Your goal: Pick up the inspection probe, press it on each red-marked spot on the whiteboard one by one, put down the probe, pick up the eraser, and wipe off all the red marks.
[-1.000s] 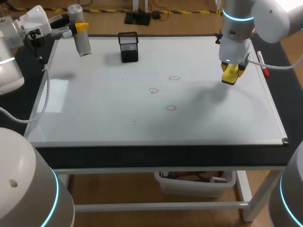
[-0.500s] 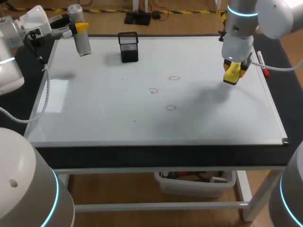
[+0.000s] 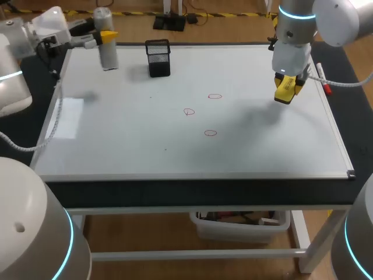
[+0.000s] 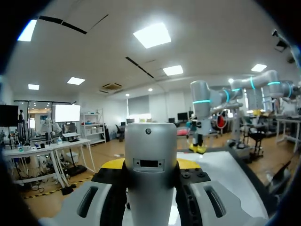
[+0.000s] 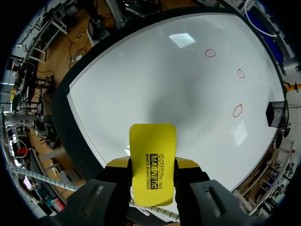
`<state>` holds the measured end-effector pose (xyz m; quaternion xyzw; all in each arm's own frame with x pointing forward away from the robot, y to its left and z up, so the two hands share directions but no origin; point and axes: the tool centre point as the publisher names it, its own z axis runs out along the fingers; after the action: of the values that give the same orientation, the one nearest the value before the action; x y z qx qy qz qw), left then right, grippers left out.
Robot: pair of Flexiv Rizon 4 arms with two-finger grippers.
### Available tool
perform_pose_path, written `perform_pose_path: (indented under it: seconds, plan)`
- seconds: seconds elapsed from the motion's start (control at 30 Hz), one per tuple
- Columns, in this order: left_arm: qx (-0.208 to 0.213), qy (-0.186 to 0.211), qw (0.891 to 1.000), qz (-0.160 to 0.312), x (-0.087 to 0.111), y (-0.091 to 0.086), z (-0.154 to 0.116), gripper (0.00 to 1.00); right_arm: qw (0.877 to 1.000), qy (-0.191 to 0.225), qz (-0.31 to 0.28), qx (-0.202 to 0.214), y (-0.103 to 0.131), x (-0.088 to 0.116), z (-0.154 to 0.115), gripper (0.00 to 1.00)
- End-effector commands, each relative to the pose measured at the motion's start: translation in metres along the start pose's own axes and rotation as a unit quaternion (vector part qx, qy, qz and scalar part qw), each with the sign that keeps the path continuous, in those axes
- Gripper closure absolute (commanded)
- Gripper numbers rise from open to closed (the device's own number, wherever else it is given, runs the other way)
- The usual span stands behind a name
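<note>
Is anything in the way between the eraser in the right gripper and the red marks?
Nothing visible. The whiteboard is bare between the eraser and the red marks. The black mesh holder stands at the far edge, off that path, and the left gripper holds the probe by the far left corner.

We read this as a robotics lab: our left arm [image 3: 14, 52] and right arm [image 3: 294, 35] flank a table [image 3: 198, 191] topped by a whiteboard [image 3: 128, 140] with red marks [image 3: 210, 133].

The left arm [image 3: 14, 55] and right arm [image 3: 317, 17] are built from round white and grey parts. Glowing blue rings [image 3: 294, 14] are seen on them. A curly white cable [image 3: 54, 119] is hung from the left one.
</note>
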<state>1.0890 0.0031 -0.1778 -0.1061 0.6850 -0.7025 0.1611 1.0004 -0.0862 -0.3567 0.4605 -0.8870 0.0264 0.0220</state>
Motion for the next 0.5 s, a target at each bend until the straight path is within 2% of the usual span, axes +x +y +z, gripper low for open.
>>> perform_pose_path:
  seconds: [0.03,0.5]
  plan:
    - [0.016,0.034,0.999,-0.012,0.012,0.008,0.022,1.00,1.000,0.002,-0.001,-0.001,-0.002,0.000,-0.001,1.00]
    - [0.039,0.165,0.985,-0.036,0.090,0.017,0.067,1.00,1.000,0.002,-0.001,-0.001,-0.002,0.000,-0.001,1.00]
